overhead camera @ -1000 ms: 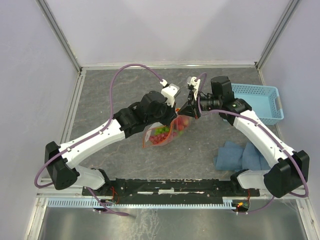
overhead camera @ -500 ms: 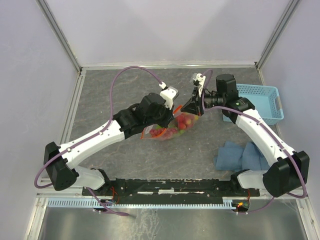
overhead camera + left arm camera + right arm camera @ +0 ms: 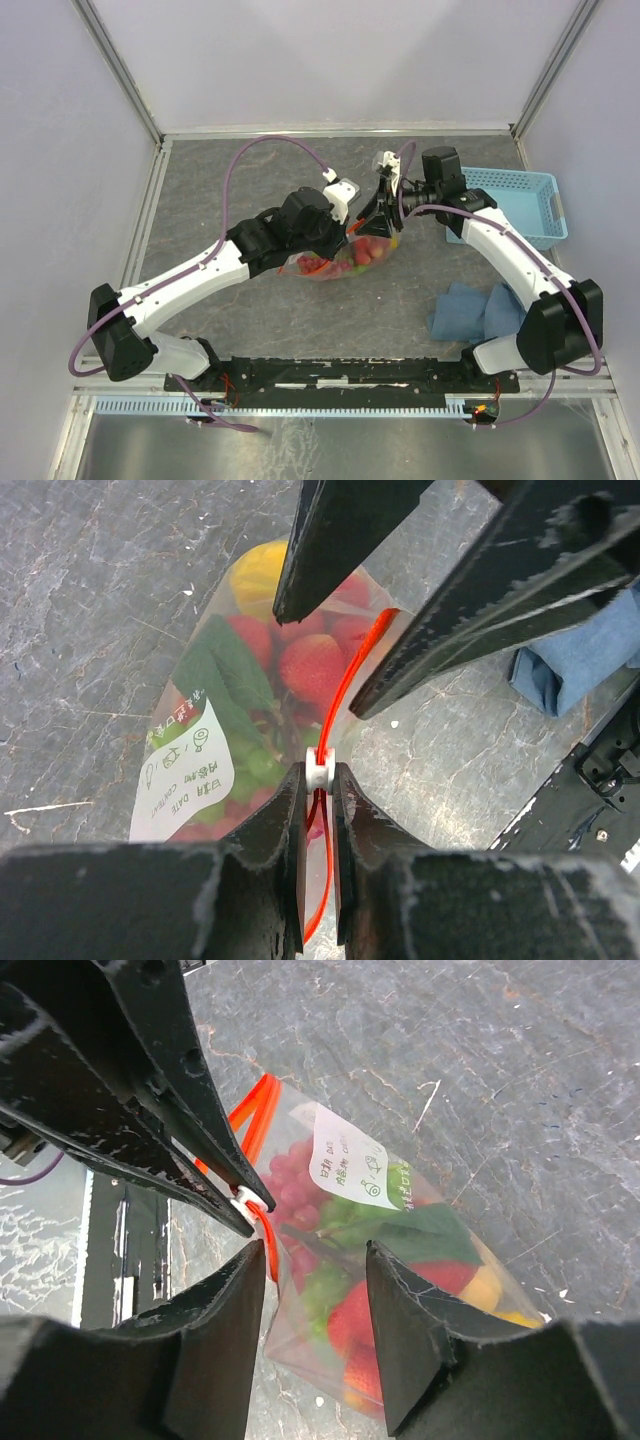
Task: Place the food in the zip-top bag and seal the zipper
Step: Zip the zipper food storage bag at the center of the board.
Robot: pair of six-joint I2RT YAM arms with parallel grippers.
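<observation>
The zip-top bag (image 3: 343,260) is clear, with a white label (image 3: 190,770), and holds the food: strawberries (image 3: 312,665), a yellow fruit (image 3: 258,570), purple grapes (image 3: 290,1185) and green pieces. Its red-orange zipper (image 3: 350,675) runs along the top edge. My left gripper (image 3: 318,770) is shut on the zipper's white slider (image 3: 244,1198). My right gripper (image 3: 313,1252) hovers open right next to it, its fingers (image 3: 480,590) straddling the zipper edge and bag corner without pinching them. In the top view both grippers (image 3: 352,226) (image 3: 380,216) meet over the bag.
A light-blue mesh basket (image 3: 515,205) stands at the right edge behind my right arm. A crumpled blue cloth (image 3: 480,310) lies on the grey table at the front right. Walls with metal rails close in the table on three sides.
My right gripper has opened and let go of the bag's edge. The bag has stayed in about the same place, sagging below the grippers. The left gripper keeps its hold.
</observation>
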